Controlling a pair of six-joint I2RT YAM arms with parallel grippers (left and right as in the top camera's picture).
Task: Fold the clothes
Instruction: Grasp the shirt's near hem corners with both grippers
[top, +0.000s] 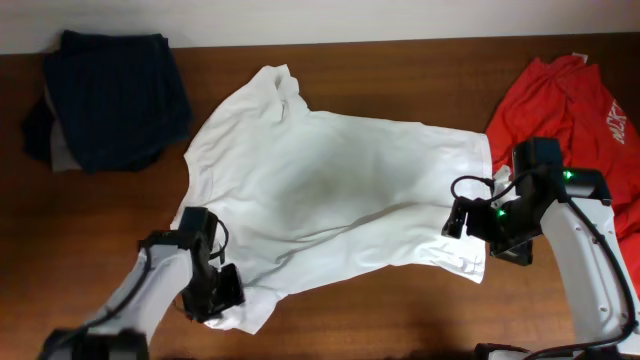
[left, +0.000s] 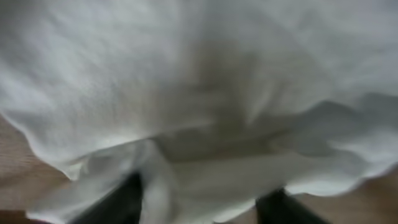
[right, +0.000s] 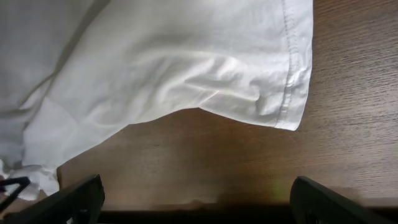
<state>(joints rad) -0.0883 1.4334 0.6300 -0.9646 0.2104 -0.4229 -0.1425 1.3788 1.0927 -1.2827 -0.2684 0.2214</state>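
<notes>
The white long-sleeved shirt (top: 330, 190) lies spread across the middle of the table; its green mark does not show. My left gripper (top: 212, 288) is at the shirt's lower left corner. In the blurred left wrist view its fingers (left: 202, 208) stand apart with white fabric (left: 186, 93) bunched between them. My right gripper (top: 468, 224) is open and empty at the shirt's right hem. In the right wrist view the fingers (right: 199, 202) are over bare wood, just short of the hem corner (right: 292, 106). The red tee (top: 560, 100) with white lettering lies crumpled at the far right.
A pile of dark navy clothes (top: 110, 95) sits at the back left. Brown wooden table (top: 380, 310) shows along the front edge and between the shirt and the red tee. The right arm (top: 590, 260) reaches in from the lower right.
</notes>
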